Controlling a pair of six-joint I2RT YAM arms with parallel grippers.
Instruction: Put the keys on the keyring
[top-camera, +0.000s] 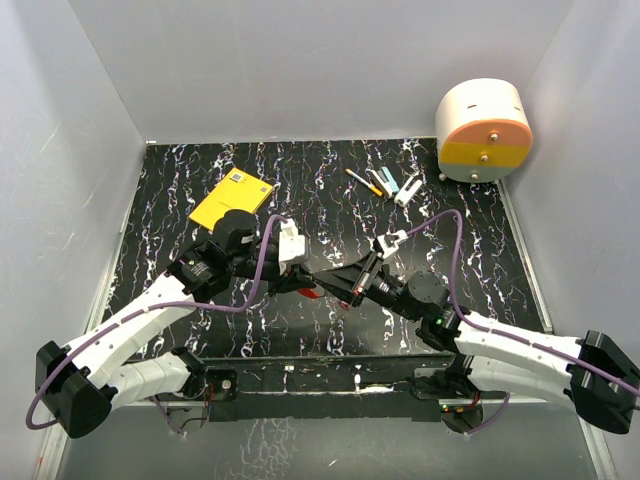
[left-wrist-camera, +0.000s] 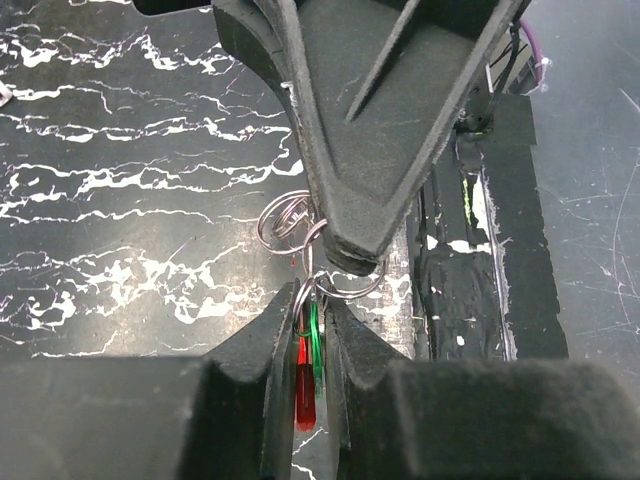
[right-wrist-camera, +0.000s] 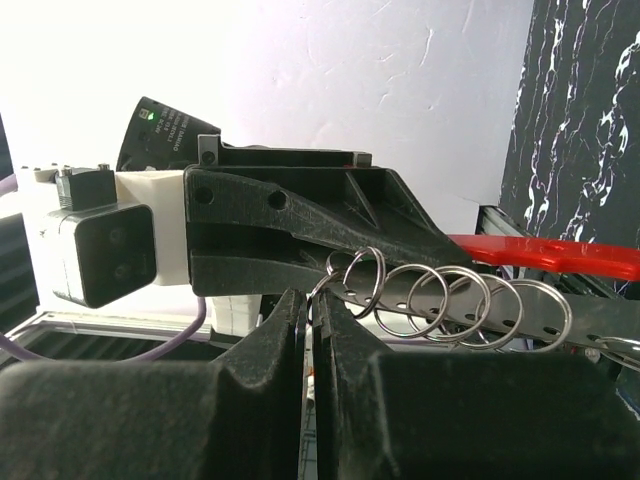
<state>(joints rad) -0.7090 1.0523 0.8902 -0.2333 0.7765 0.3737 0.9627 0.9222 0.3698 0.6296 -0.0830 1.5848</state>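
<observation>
Left gripper (top-camera: 303, 282) and right gripper (top-camera: 328, 284) meet tip to tip over the middle of the table (top-camera: 330, 200) in the top view. A bit of the red key (top-camera: 308, 293) peeks out just under them, at 6 o'clock. A yellow box (top-camera: 232, 197) lies at 10 o'clock from them. Some pens (top-camera: 385, 183) lie at 1 o'clock, and a round white and orange box (top-camera: 484, 130) sits at 2 o'clock.

From the left wrist, the left gripper (left-wrist-camera: 312, 305) is almost shut. It pinches the key (left-wrist-camera: 304, 385) and a green piece (left-wrist-camera: 316, 340), side by side in the thin gap. The right gripper (left-wrist-camera: 350, 255) comes down from 12 o'clock, its tip right above. Wire loops of the keyring (left-wrist-camera: 262, 225) hang at that tip, at 9 o'clock and 6 o'clock of it.

From the right wrist, the right gripper (right-wrist-camera: 310, 300) is squeezed nearly closed on one loop of the keyring (right-wrist-camera: 487, 305). The other loops run in a row toward 3 o'clock, along the left gripper (right-wrist-camera: 440, 255). The key (right-wrist-camera: 545, 255) sticks out toward 3 o'clock, just above the loops.
</observation>
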